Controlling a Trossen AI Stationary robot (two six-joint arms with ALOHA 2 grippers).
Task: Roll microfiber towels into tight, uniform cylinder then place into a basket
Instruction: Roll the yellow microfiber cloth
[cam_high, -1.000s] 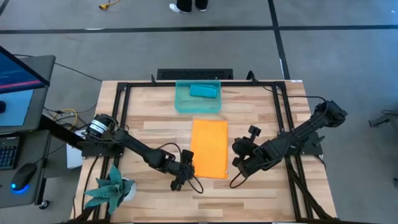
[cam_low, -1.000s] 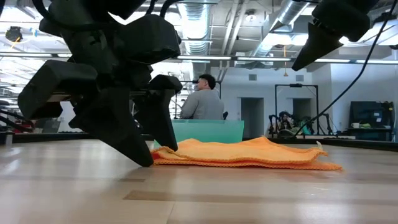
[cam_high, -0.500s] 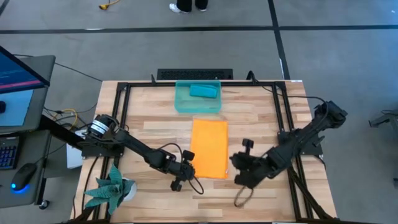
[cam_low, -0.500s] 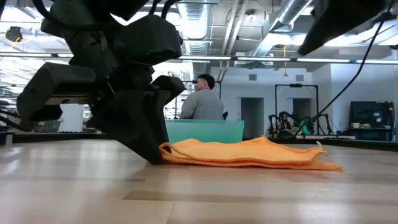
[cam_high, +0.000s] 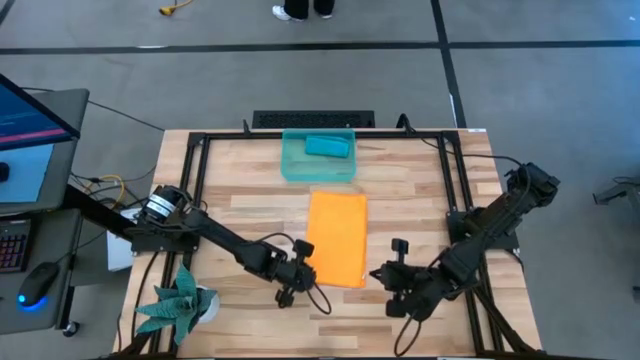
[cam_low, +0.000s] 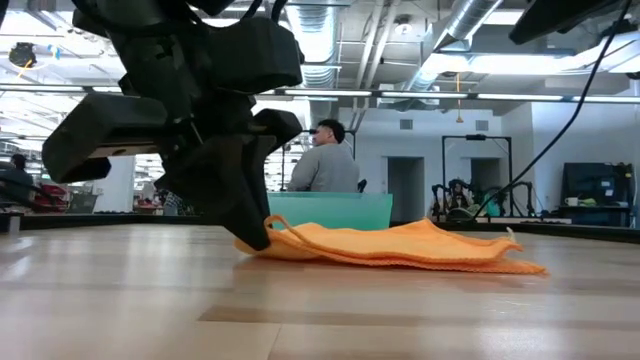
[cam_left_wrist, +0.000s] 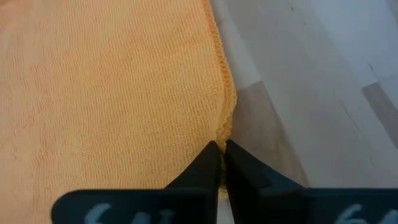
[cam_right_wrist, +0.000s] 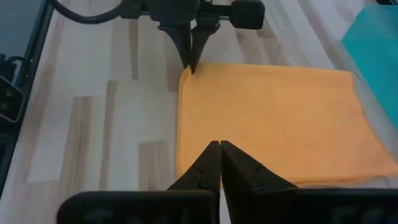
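Note:
The orange microfiber towel lies folded flat in the middle of the table. Its near-left corner is raised a little in my left gripper, which is shut on it. My right gripper hangs shut above the table by the towel's near-right corner and touches nothing. In the right wrist view its fingertips stand over the towel. The teal basket stands just beyond the towel's far edge, with a rolled teal-blue towel lying in it. My left gripper pinches the orange towel's hemmed edge at its near-left corner between its two shut fingers. The fingers come slanting down from the table's left. The corner is raised slightly off the wood; the rest of the towel lies on the table.
A green spiky plant stands at the near-left corner. A black metal frame runs round the tabletop. A cable loop hangs below the right arm. A person stands in the room beyond the table.
My left gripper has shut on the towel's near-left corner and drawn it a little up off the table; the rest of the towel has stayed flat. My right gripper has swung toward the table's near edge, staying shut.

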